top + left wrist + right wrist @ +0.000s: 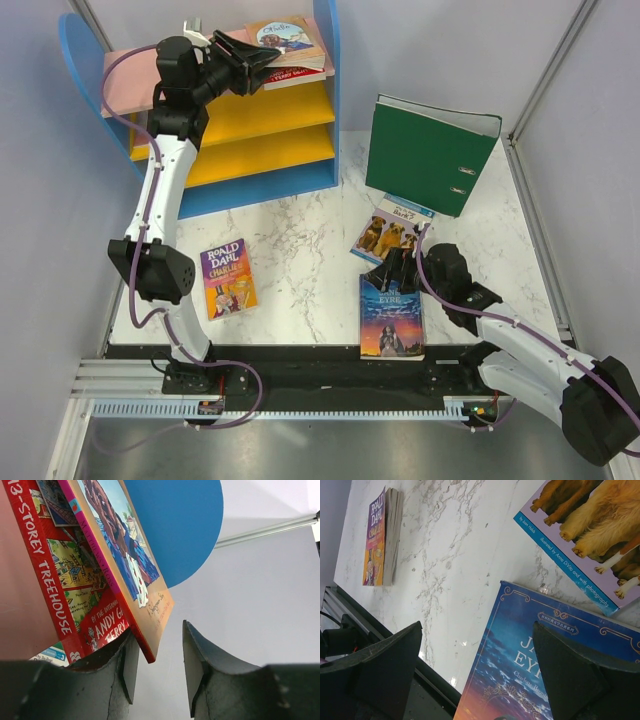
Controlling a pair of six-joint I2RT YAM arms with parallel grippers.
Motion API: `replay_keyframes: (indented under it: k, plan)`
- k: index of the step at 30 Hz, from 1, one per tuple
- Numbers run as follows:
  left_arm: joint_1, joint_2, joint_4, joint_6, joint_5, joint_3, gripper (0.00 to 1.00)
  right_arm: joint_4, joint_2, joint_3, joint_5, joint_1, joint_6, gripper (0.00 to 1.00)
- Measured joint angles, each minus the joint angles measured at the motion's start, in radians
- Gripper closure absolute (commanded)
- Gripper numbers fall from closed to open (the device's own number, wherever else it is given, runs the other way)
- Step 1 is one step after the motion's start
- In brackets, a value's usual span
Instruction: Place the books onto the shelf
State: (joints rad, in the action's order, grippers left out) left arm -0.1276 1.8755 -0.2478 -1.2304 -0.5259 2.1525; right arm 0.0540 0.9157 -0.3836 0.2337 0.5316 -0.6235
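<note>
1. Left pincer (159, 655) has its jaws parted and grips nothing. It sits at the corner of the tan book (120, 545), which is stacked on the red Treehouse book (55, 580) on the pink top board of the shelf (330, 60). Its arm reaches high and forward.
2. Roald Dahl book (228, 278) lies flat on the table (300, 230).
3. Right pincer (476, 640) hangs spread wide and empty over Jane Eyre (391, 318), beside the pale blue book (385, 232), with its arm low and bent. These two paperbacks look thin, light, glossy and floppy, so a pinch at the stiffer spine edge seems best.
</note>
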Motion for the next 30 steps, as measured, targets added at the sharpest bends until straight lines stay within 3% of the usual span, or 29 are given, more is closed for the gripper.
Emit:
replay_keyframes:
  k: [30]
  plan:
    - [0.034,-0.055,-0.269,0.124,-0.058,0.018,0.42,-0.01,-0.008,0.0,-0.001,0.002,0.0,0.02]
